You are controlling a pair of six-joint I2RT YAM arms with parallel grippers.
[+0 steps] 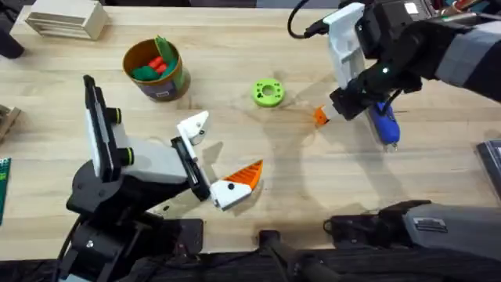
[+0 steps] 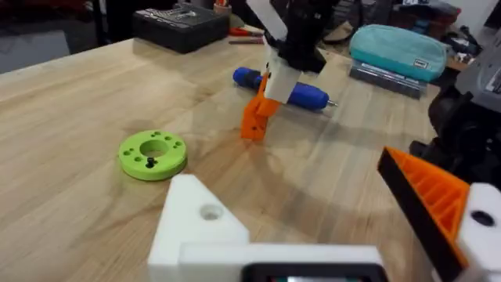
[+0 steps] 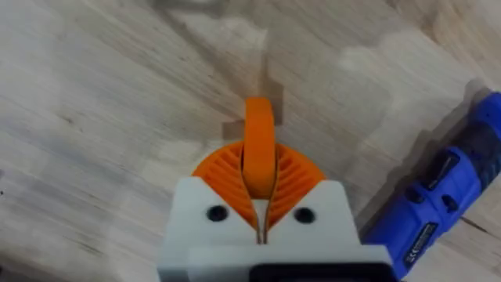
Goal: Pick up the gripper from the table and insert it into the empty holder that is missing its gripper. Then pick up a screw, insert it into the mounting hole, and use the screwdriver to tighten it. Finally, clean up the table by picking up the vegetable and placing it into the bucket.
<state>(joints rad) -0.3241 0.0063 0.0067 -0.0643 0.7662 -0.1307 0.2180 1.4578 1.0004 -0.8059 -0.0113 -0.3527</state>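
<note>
My right gripper (image 1: 333, 110) is shut on the small orange gripper (image 3: 259, 149), holding it just above the table right of centre. The orange piece also shows in the left wrist view (image 2: 255, 117), hanging from the right gripper (image 2: 282, 74). My left gripper (image 1: 223, 153) stands open near the table's front. One finger is the bare white holder (image 1: 193, 125) (image 2: 200, 223); the other carries an orange ribbed pad (image 1: 246, 174). The blue screwdriver (image 1: 385, 124) lies beside the right gripper. The bucket (image 1: 156, 69) at the back left holds green and red toy pieces. I cannot single out the vegetable.
A bright green ring (image 1: 268, 92) lies between the bucket and the right gripper, with a small black screw (image 2: 151, 162) on it. A wooden slatted block (image 1: 66, 19) stands at the back left corner. A teal pouch (image 2: 395, 48) and a black box (image 2: 180, 25) lie farther off.
</note>
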